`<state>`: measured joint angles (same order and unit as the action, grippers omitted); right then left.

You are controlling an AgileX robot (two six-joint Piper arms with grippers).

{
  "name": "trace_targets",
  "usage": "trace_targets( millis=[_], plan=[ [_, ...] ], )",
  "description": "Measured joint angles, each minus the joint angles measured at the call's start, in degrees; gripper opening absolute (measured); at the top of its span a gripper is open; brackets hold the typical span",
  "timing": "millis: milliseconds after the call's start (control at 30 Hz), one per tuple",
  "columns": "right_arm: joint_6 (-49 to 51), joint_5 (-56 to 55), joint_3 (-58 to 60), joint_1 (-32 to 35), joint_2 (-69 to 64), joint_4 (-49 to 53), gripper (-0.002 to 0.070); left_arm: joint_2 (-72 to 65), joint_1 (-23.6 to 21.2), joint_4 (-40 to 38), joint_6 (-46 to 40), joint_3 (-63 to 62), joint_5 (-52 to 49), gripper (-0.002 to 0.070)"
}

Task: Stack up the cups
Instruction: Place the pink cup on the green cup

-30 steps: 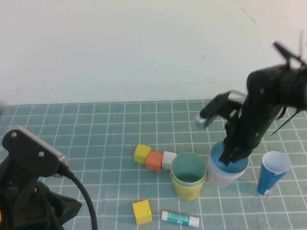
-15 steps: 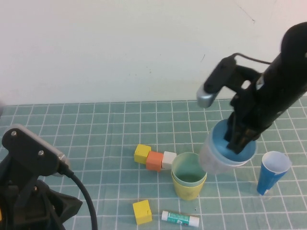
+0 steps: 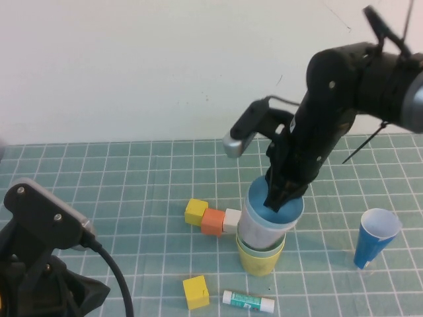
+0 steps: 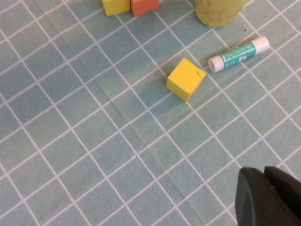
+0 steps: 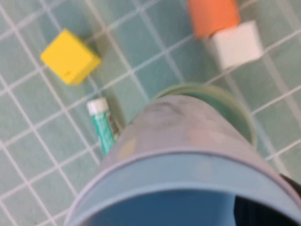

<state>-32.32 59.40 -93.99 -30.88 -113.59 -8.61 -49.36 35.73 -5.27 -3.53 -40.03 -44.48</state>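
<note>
Blue cup moved over green cup

A: What is hidden or cut off?

B: The light blue cup covers most of the green cup. In the left wrist view, the yellow cup is cut by the edge.

A: Anything blurred?

B: The glue stick label is unreadable.

Three short cups stacked, one tall blue cup, four blocks, one glue stick.
</note>
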Motion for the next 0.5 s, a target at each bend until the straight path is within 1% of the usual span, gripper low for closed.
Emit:
trace_targets(
  millis=[67, 167, 233, 333, 400, 433, 500],
  plan=[
    [0.88, 1.32, -0.33, 0.0, -1.62, 1.01, 0.0058, 0.0, 0.0, 0.0, 0.0, 0.0, -0.06, -0.0002],
    [2.75, 1.3, -0.33, 0.0, -3.01, 2.87, 0.009, 0.0, 0.0, 0.0, 0.0, 0.0, -0.06, -0.0002],
    [3.4, 0.1, -0.36, 0.0, -3.13, 3.38, 0.0132, 0.0, 0.0, 0.0, 0.0, 0.0, -0.06, -0.0002],
    [3.99, -1.21, -0.58, 0.0, -3.13, 3.66, 0.0229, 0.0, 0.0, 0.0, 0.0, 0.0, -0.06, -0.0001],
    [4.66, -1.33, -0.69, 0.0, -3.13, 3.66, 0.0277, 0.0, 0.0, 0.0, -0.1, 0.0, -0.06, -0.0002],
    [5.25, -1.33, -0.69, 0.0, -3.13, 3.66, 0.029, 0.0, 0.0, 0.0, -0.1, 0.0, -0.06, -0.0002],
    [6.05, -0.95, -0.69, 0.0, -2.52, 3.66, 0.0289, 0.0, 0.0, 0.21, -0.1, 0.0, -0.06, -0.0002]
  ],
)
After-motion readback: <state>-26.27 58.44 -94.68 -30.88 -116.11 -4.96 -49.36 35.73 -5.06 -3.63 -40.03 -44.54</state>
